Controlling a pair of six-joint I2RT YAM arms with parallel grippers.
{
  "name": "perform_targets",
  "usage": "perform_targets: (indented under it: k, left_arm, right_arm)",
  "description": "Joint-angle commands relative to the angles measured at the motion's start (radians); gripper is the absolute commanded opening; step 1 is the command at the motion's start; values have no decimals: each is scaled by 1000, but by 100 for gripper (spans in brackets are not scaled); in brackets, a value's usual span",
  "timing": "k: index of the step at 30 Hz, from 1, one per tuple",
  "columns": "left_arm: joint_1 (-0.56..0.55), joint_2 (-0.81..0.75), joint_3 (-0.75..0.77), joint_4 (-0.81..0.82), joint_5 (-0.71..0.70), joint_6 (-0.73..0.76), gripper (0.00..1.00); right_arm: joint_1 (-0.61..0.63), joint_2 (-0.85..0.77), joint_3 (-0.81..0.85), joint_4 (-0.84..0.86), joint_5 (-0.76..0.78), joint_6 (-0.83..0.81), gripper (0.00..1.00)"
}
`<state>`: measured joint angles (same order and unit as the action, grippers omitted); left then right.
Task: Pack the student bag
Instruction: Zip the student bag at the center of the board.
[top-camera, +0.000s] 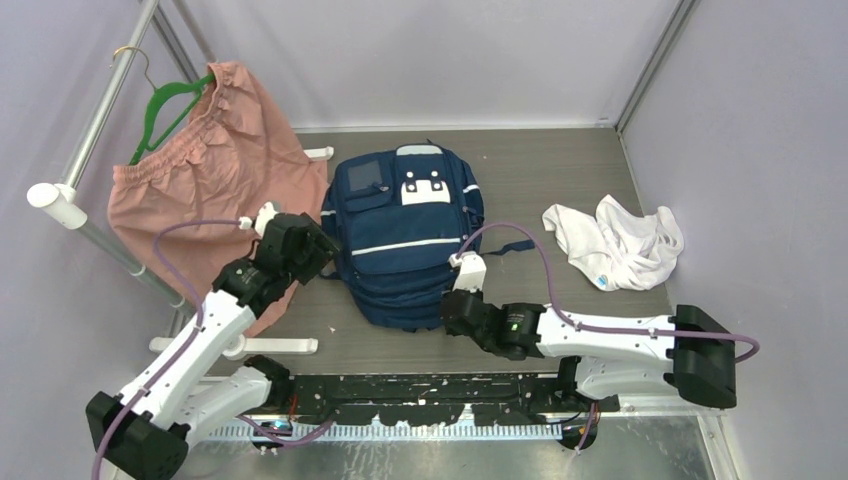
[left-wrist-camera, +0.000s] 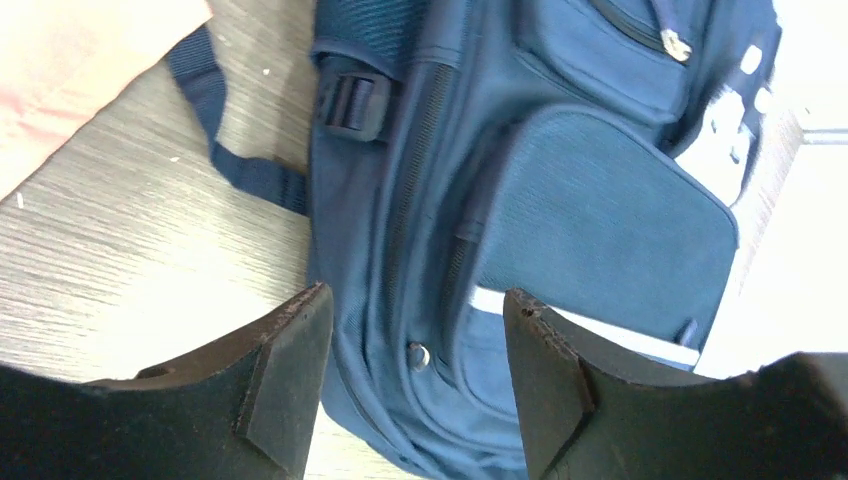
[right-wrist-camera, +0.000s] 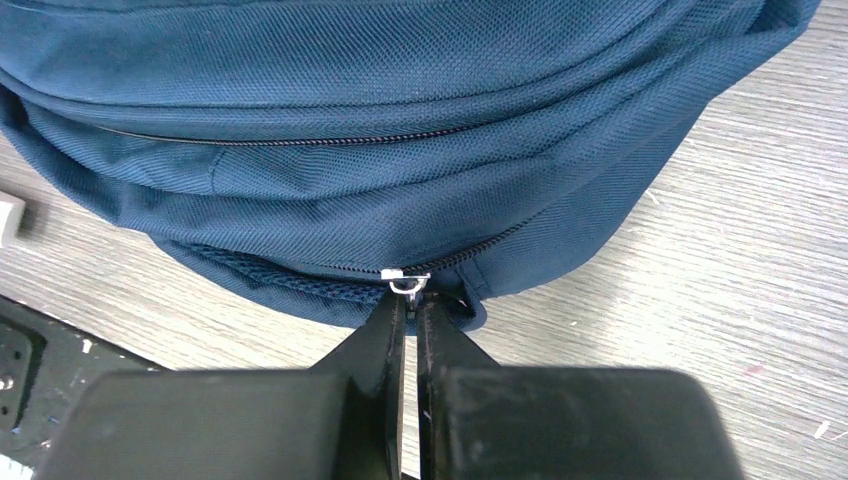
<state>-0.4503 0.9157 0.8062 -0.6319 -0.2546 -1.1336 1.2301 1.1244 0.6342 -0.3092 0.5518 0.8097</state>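
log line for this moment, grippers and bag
left gripper: open beside student bag | right gripper: shut on zipper pull | white cloth: on table

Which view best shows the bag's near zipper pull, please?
Right wrist: the zipper pull sits sharp between the shut jaws of the right gripper. Top external hides it behind that gripper; left wrist shows a different zipper.

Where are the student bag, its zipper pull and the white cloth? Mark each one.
student bag (top-camera: 395, 262), top external view, on its navy front panel.
zipper pull (right-wrist-camera: 407, 284), right wrist view, on its small metal ring.
white cloth (top-camera: 618, 240), top external view, on its crumpled middle.
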Motion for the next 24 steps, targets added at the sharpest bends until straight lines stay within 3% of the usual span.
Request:
perform_targets:
  k: [1, 6, 13, 24]
  left_arm:
    - [-142, -60, 83, -108, -129, 60, 64]
    - [-439, -80, 92, -170, -278, -83, 57]
    - [-709, 38, -35, -50, -350, -467, 56]
    - [-740, 157, -50, 14, -419, -628, 57]
  right_arm:
    - [-5, 40, 42, 47, 9, -27, 1]
    - [-6, 84, 56, 88, -11, -28, 1]
    - [-6, 89, 55, 97, -14, -24, 1]
    - [-5, 20, 19, 69, 1, -7, 1]
